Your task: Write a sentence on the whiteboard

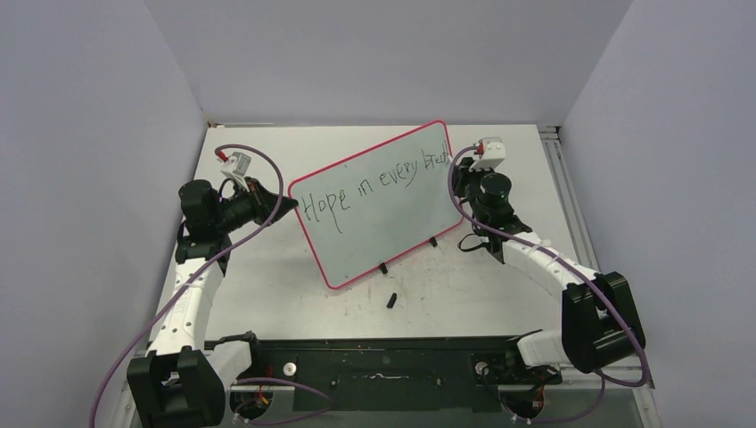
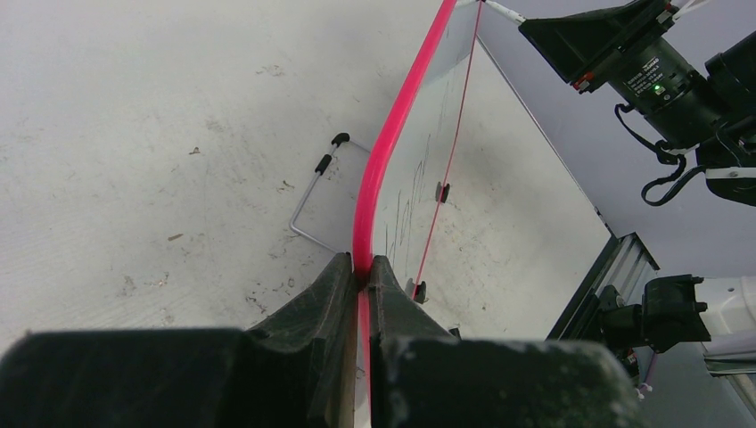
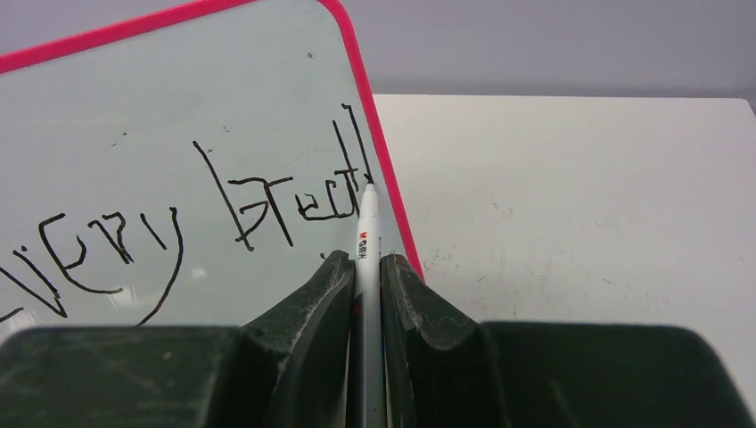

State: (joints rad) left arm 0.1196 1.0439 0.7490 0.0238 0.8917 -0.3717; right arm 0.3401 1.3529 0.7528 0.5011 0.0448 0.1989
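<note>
Three plain lavender-grey walls (image 1: pixel 374 53) enclose a white, scuffed table (image 1: pixel 267 290). A metal rail (image 1: pixel 573 209) borders its right edge and a black plate (image 1: pixel 419 357) its near edge. Lighting is even.

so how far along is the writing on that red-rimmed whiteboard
Nearly finished. Done: the black handwritten sentence on the pale whiteboard with a red-pink rim reads "Hope in every breat". In hand: the right gripper, shut on a thin white pen, holds the tip at the last letter's tall stroke; the left gripper clamps the board's edge. Left: apparently that letter's hump.
</note>
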